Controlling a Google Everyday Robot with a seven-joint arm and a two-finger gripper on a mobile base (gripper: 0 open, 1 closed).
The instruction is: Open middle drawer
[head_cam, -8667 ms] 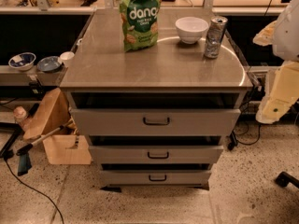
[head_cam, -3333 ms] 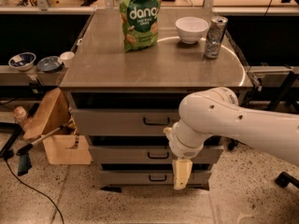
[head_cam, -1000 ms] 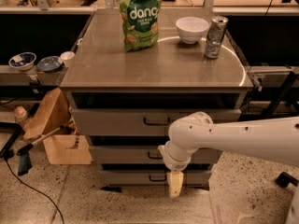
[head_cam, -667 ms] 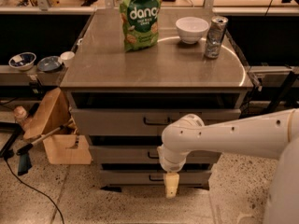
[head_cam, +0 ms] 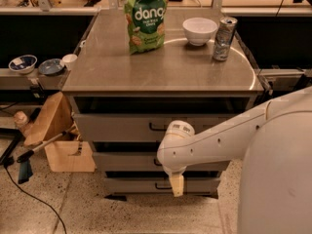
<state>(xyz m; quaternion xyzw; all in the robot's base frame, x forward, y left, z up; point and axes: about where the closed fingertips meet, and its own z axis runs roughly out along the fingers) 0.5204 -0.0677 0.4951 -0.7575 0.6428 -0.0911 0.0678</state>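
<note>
The middle drawer is the shallow grey front, second of three in the metal cabinet, and it sits closed. My white arm reaches in from the right and covers the drawer's centre, so only the left end of its dark bar handle shows. The gripper hangs down from the arm's rounded wrist, its cream tip in front of the lowest drawer, just below the middle drawer's handle. The taller top drawer is above it.
On the cabinet top stand a green chip bag, a white bowl and a can. A cardboard box, a leaning board and a long-handled tool sit to the cabinet's left. Small bowls rest on a shelf.
My arm has swung in from the right across the drawer fronts. In the last second the gripper has shifted a little left and slightly up, toward the middle drawer's handle. The drawers have not moved.
</note>
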